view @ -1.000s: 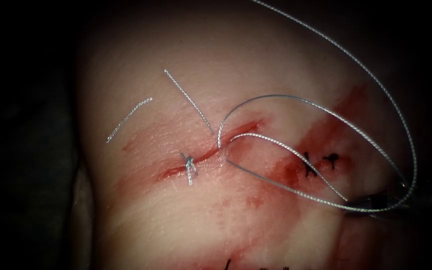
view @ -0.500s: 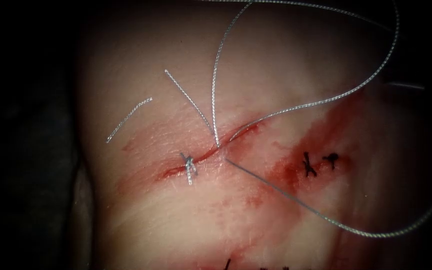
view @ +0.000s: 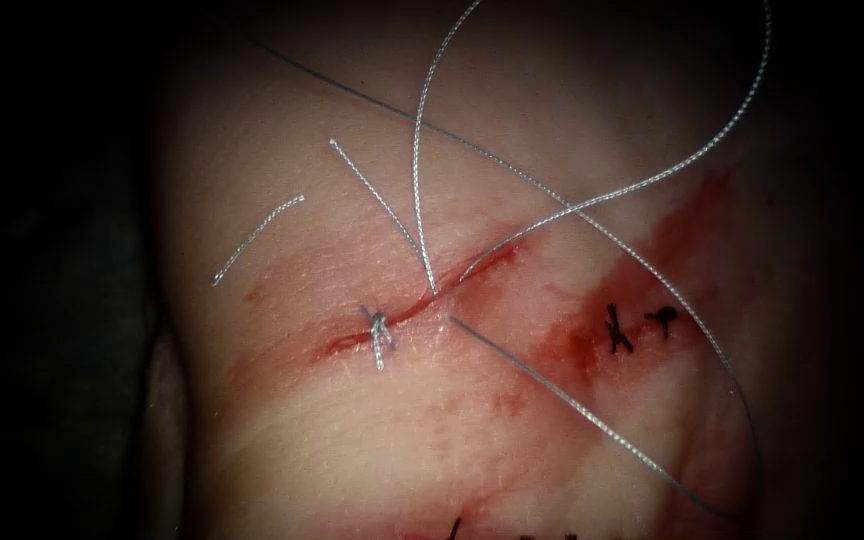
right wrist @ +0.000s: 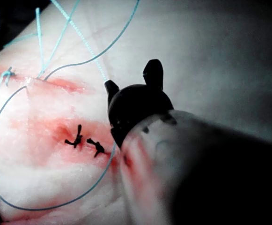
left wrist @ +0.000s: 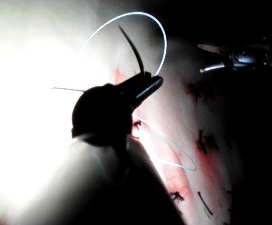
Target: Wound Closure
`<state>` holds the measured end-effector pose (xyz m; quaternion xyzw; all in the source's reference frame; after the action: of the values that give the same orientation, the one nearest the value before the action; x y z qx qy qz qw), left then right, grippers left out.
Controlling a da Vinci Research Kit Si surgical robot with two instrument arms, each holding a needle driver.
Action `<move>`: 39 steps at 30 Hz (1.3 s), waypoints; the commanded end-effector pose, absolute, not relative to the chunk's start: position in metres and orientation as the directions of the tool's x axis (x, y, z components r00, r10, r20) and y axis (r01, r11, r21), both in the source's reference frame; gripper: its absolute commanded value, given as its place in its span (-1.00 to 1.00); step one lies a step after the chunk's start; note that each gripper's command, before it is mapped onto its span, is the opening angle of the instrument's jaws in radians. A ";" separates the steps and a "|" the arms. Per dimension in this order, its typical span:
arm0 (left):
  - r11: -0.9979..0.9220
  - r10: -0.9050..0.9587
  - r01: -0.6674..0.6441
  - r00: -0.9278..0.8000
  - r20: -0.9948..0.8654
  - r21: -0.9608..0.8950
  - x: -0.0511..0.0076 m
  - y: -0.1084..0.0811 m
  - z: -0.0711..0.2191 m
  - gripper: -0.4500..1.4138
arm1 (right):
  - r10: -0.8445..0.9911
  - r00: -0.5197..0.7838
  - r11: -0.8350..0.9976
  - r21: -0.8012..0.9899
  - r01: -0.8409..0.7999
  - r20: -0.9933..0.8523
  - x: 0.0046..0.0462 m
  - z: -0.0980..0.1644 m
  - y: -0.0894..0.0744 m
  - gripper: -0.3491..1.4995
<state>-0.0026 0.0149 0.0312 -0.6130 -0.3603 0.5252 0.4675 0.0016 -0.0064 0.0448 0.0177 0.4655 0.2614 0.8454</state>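
The tissue [view: 352, 440] has a red cut [view: 422, 300] with one tied knot [view: 379, 330] near its left end. Thread [view: 418, 150] rises from the cut just right of the knot and sweeps in wide loops over the right side. In the left wrist view my left tool [left wrist: 150, 83] is shut on the dark curved needle [left wrist: 132, 47] close to its thread end. The needle's point stands free in the air, out of the tissue. My right tool [right wrist: 132, 76] hovers over the tissue to the right of the cut, jaws open and holding nothing.
Two cut ends of thread [view: 257, 240] [view: 372, 195] lie on the tissue left of the cut. Two dark stitches [view: 617, 330] [view: 662, 318] sit in a patch of red fluid [view: 572, 345] on the right. More dark marks [view: 457, 528] line the near edge.
The right tool, which was at the lower right on the thread loop, has left the endoscope view. The loops have swung upward, and a thin strand now crosses from upper left to lower right.
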 end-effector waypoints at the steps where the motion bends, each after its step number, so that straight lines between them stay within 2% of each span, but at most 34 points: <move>1: -0.304 0.932 -0.051 0.190 -0.308 -0.951 -0.0030 0.015 0.032 -1.00 | 0.484 0.435 0.858 0.313 -0.408 -0.759 0.0022 0.045 -0.008 0.34; 2: -0.304 0.932 -0.051 0.190 -0.308 -0.951 -0.0030 0.015 0.032 -1.00 | 0.500 0.442 0.854 0.338 -0.396 -0.745 0.0021 0.045 -0.009 0.34; 3: -0.304 0.932 -0.055 0.189 -0.308 -0.951 -0.0030 0.015 0.032 -1.00 | 0.496 0.460 0.861 0.345 -0.374 -0.736 0.0020 0.045 -0.009 0.22; 4: -0.304 0.932 -0.055 0.189 -0.309 -0.951 -0.0030 0.015 0.032 -1.00 | 0.490 0.492 0.869 0.358 -0.342 -0.720 0.0020 0.046 -0.010 -0.06; 5: -0.304 0.932 -0.057 0.187 -0.309 -0.951 -0.0031 0.015 0.032 -1.00 | 0.484 0.533 0.875 0.399 -0.275 -0.694 0.0025 0.046 -0.011 -0.58; 10: -0.299 0.934 -0.064 0.184 -0.306 -0.952 -0.0035 0.015 0.032 -1.00 | 0.471 0.519 0.876 0.449 -0.179 -0.713 0.0051 0.047 -0.012 -0.49; 11: -0.299 0.934 -0.066 0.182 -0.307 -0.952 -0.0037 0.015 0.032 -1.00 | 0.475 0.503 0.875 0.448 -0.184 -0.722 0.0060 0.047 -0.012 -0.44; 12: -0.300 0.935 -0.073 0.177 -0.308 -0.951 -0.0040 0.015 0.032 -1.00 | 0.488 0.462 0.871 0.446 -0.204 -0.741 0.0084 0.047 -0.012 -0.24; 13: -0.300 0.935 -0.073 0.177 -0.308 -0.951 -0.0040 0.015 0.032 -1.00 | 0.488 0.462 0.871 0.446 -0.204 -0.741 0.0084 0.047 -0.012 -0.24; 14: -0.300 0.935 -0.076 0.175 -0.309 -0.951 -0.0042 0.015 0.032 -1.00 | 0.493 0.446 0.869 0.446 -0.214 -0.747 0.0094 0.047 -0.012 -0.26; 15: -0.302 0.935 -0.075 0.173 -0.311 -0.950 -0.0046 0.015 0.032 -1.00 | 0.501 0.424 0.865 0.444 -0.233 -0.754 0.0119 0.046 -0.013 -0.38; 16: -0.302 0.935 -0.075 0.173 -0.311 -0.950 -0.0046 0.015 0.032 -1.00 | 0.501 0.424 0.865 0.444 -0.233 -0.754 0.0119 0.046 -0.013 -0.38; 17: -0.305 0.936 -0.062 0.164 -0.311 -0.950 -0.0049 0.014 0.032 -1.00 | 0.505 0.419 0.863 0.441 -0.247 -0.755 0.0137 0.046 -0.013 -0.31; 19: -0.310 0.937 -0.042 0.155 -0.312 -0.950 -0.0054 0.014 0.032 -1.00 | 0.509 0.413 0.861 0.438 -0.259 -0.756 0.0163 0.046 -0.013 -0.40; 20: -0.312 0.937 -0.035 0.152 -0.313 -0.950 -0.0058 0.014 0.033 -1.00 | 0.510 0.404 0.860 0.436 -0.265 -0.760 0.0178 0.045 -0.013 -0.29; 21: -0.314 0.937 -0.029 0.150 -0.315 -0.949 -0.0062 0.014 0.033 -1.00 | 0.510 0.402 0.860 0.434 -0.268 -0.761 0.0189 0.045 -0.013 -0.42; 22: -0.316 0.937 -0.022 0.147 -0.316 -0.948 -0.0066 0.014 0.033 -1.00 | 0.509 0.399 0.860 0.434 -0.269 -0.763 0.0198 0.045 -0.014 -0.42; 25: -0.326 0.936 -0.009 0.141 -0.324 -0.945 -0.0081 0.013 0.033 -1.00 | 0.542 0.388 0.839 0.458 -0.292 -0.745 0.0226 0.045 -0.015 -0.64; 26: -0.329 0.936 -0.003 0.130 -0.327 -0.944 -0.0087 0.013 0.034 -1.00 | 0.569 0.390 0.822 0.481 -0.305 -0.724 0.0235 0.045 -0.015 -0.64; 31: -0.314 0.947 0.014 0.076 -0.312 -0.949 -0.0112 0.012 0.036 -1.00 | 0.614 0.495 0.787 0.517 -0.335 -0.614 0.0265 0.046 -0.017 -0.62; 35: -0.313 0.950 0.020 0.031 -0.312 -0.950 -0.0125 0.011 0.037 -1.00 | 0.644 0.572 0.756 0.535 -0.377 -0.508 0.0268 0.048 -0.018 -0.36; 36: -0.313 0.950 0.017 0.016 -0.313 -0.949 -0.0128 0.011 0.037 -1.00 | 0.643 0.592 0.755 0.533 -0.382 -0.486 0.0267 0.048 -0.018 -0.26; 38: -0.318 0.948 0.011 -0.014 -0.318 -0.948 -0.0137 0.010 0.037 -1.00 | 0.633 0.636 0.757 0.524 -0.389 -0.441 0.0264 0.049 -0.019 0.09; 39: -0.321 0.947 0.004 -0.023 -0.321 -0.947 -0.0141 0.010 0.038 -1.00 | 0.627 0.654 0.759 0.520 -0.392 -0.423 0.0263 0.049 -0.019 0.11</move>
<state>-0.0141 0.0095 0.0373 -0.5662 -0.4203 0.5838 0.4026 0.0254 -0.0191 0.0487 0.1969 0.2943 0.2871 0.8901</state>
